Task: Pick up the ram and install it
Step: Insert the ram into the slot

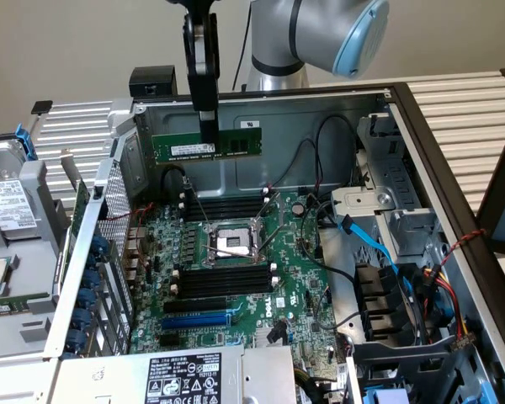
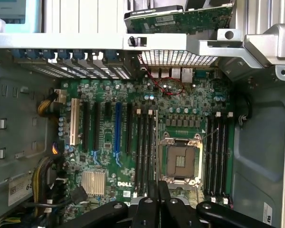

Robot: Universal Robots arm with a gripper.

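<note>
Green ram with white label, black tool, green motherboard, blue slot, grey metal case

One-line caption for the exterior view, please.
Robot gripper holds the ram above the motherboard of an open computer case.

Ram partly behind the gripper

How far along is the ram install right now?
Done: the ram is picked up, with the gripper shut on it near its middle. In hand: the stick hangs level in the air, clear above the motherboard. Left: seating it. The black memory slots beside the processor socket look empty, and the ram touches none of them.
</note>
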